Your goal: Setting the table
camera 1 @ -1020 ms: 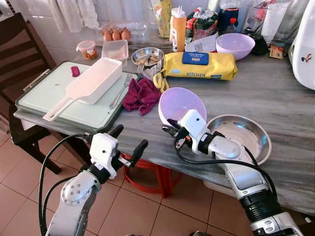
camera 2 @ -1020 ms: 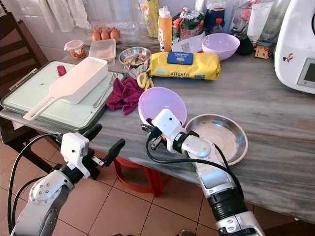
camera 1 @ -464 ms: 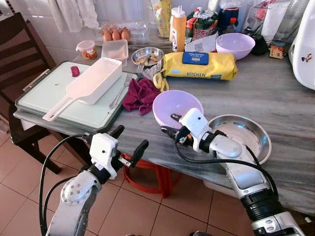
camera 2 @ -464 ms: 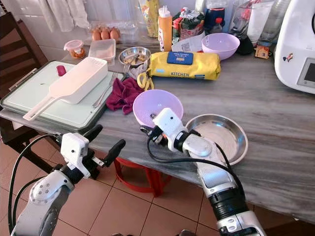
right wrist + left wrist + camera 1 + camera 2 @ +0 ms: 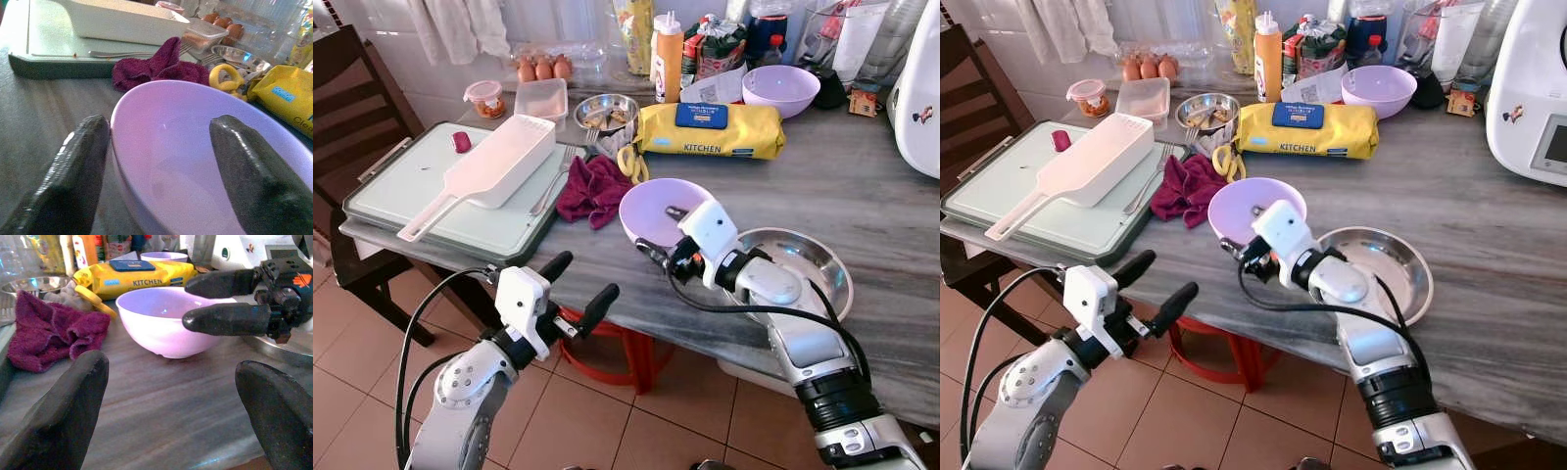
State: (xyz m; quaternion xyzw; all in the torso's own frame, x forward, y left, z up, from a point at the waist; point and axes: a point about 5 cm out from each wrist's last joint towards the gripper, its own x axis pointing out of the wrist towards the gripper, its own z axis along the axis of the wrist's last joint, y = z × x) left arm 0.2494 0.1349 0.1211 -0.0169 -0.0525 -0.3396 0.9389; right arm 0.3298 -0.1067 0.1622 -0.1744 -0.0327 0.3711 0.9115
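Note:
A lilac bowl [image 5: 651, 204] stands upright on the grey wooden table [image 5: 862, 186], near the front edge. My right gripper [image 5: 663, 232] is open and straddles the bowl's near rim, one finger inside and one outside [image 5: 73, 171]. The bowl [image 5: 164, 318] rests flat on the wood with the right gripper's two fingers [image 5: 225, 318] at its side. A steel plate [image 5: 808, 262] lies just right of the bowl, under my right forearm. My left gripper [image 5: 584, 277] is open and holds nothing, in front of the table edge and slightly above it.
A maroon cloth [image 5: 595, 188], a yellow wipes pack [image 5: 710, 129] and a second lilac bowl [image 5: 781, 88] lie further back. A green tray [image 5: 382, 191] with a white long-handled container [image 5: 499, 162] sits at the left. Dark chair [image 5: 352, 108] left, red stool [image 5: 607, 352] under the table.
The lilac bowl went from tilted up in my right gripper to resting flat on the table. The right fingers have spread at its rim. My left gripper moved slightly.

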